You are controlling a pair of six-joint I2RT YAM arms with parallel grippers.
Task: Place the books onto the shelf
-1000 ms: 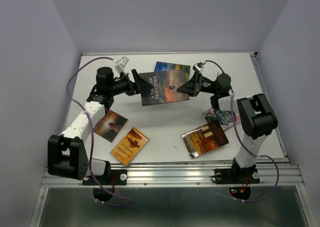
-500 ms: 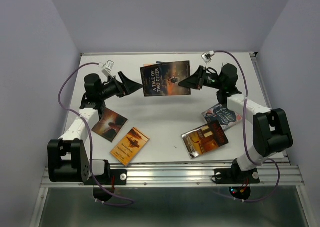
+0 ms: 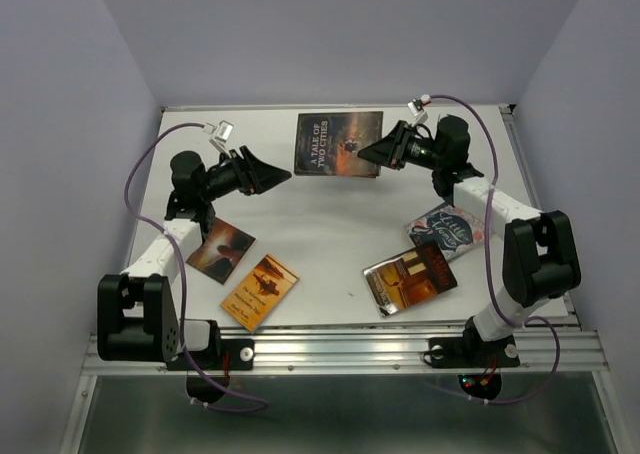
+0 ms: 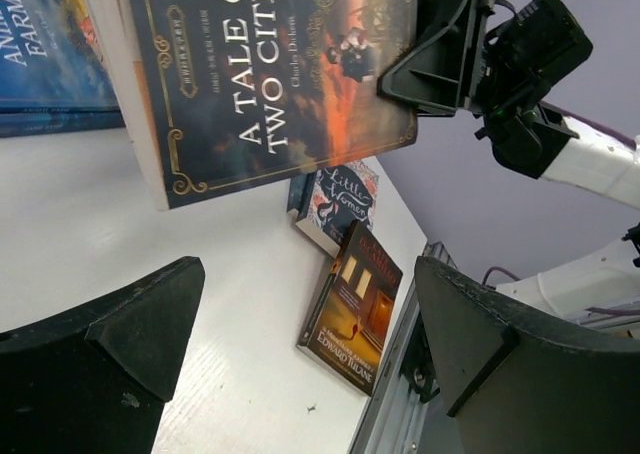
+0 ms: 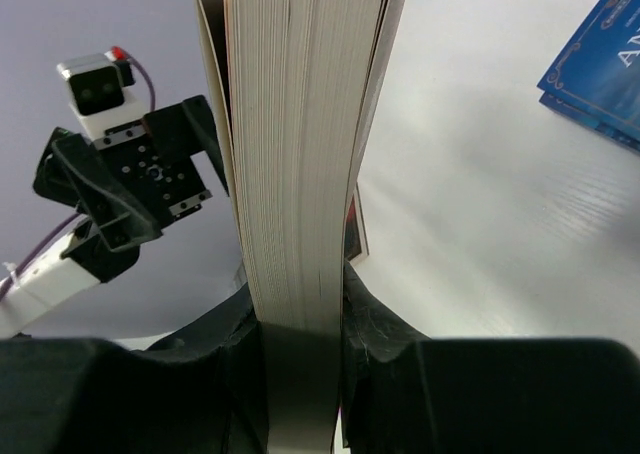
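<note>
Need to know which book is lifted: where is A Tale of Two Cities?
In the top view, A Tale of Two Cities is held above the table's back middle by the right gripper, the open left gripper apart on its left.

Above the aluminium rail, the left arm and right arm pair white links with bulky black joints. Purple cables trail along them. The left gripper and right gripper are black wedges.
</note>
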